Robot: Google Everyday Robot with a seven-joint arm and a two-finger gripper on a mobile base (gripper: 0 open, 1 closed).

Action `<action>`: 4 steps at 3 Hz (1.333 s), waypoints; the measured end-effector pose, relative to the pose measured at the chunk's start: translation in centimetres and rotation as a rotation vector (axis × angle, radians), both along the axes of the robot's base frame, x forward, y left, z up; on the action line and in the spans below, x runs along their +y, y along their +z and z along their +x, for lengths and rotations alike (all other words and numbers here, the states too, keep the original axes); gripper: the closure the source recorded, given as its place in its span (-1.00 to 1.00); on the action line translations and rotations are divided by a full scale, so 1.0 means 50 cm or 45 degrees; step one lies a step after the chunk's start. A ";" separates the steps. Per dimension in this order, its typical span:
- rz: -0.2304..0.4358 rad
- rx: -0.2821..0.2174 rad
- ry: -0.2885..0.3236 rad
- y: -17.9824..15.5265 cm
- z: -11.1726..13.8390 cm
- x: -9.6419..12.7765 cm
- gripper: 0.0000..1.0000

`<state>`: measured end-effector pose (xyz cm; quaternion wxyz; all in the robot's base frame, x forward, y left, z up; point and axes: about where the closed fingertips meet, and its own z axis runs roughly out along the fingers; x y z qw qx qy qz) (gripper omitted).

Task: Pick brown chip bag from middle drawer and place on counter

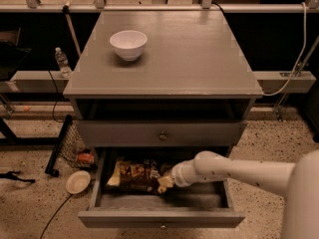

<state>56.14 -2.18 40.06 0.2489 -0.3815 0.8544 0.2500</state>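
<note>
One gripper (164, 183) at the brown chip bag (133, 174) in the middle drawer (124, 218), its grip unclear.

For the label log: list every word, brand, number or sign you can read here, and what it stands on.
None can be read.
Crinkly dark-brown chip bag in the open grey wooden drawer: lettering too blurred to read.
Clear plastic bottle on the left ledge: any label too small.
The robot's pale pincer is at the bag's right end.

bowl (128, 44) on the counter (189, 54); below the counter, in the drawer (159, 218), gripper (163, 182) right of the bag (134, 173).
</note>
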 end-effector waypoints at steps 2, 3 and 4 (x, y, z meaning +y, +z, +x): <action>0.321 -0.192 0.175 0.174 0.011 -0.075 1.00; 0.344 -0.185 0.281 0.186 -0.023 -0.076 1.00; 0.344 -0.187 0.283 0.188 -0.025 -0.075 1.00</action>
